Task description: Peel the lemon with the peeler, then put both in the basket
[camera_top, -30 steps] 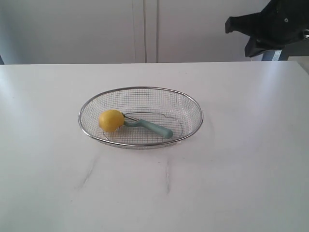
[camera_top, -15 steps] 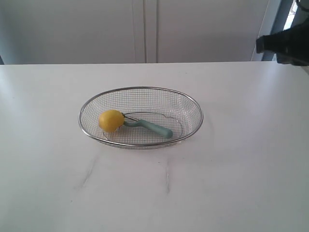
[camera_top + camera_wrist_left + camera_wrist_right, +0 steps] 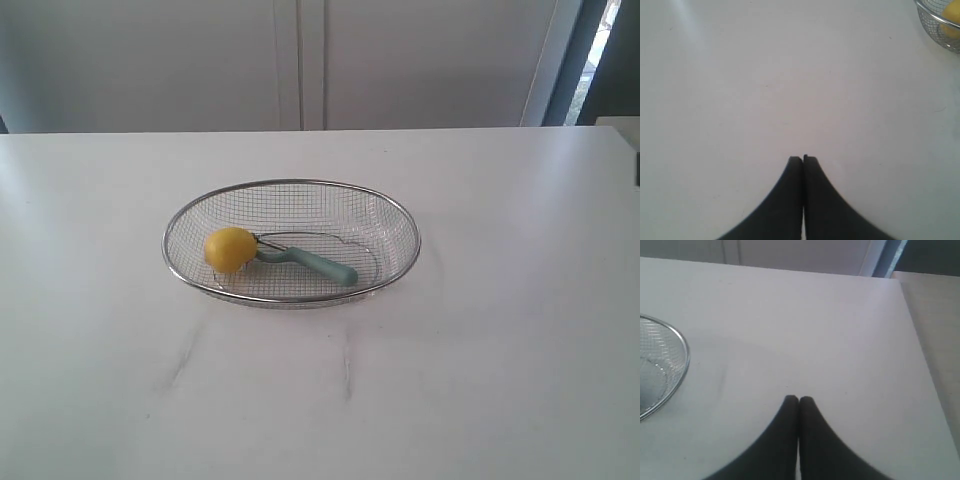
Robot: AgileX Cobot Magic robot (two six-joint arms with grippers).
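The lemon (image 3: 230, 249) lies inside the basket (image 3: 290, 182), toward its 9 o'clock side in the exterior view. It sits right against the metal head of the peeler (image 3: 318, 264), whose teal handle runs off toward 4 o'clock across the mesh floor. The left gripper (image 3: 803, 159) and right gripper (image 3: 799, 399) each have their jaws pressed together on nothing, over bare white table (image 3: 500, 380), apart from the basket.

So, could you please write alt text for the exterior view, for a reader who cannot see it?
A silver wire basket sits on a white table, holding a yellow lemon with a teal-handled peeler lying right beside it.
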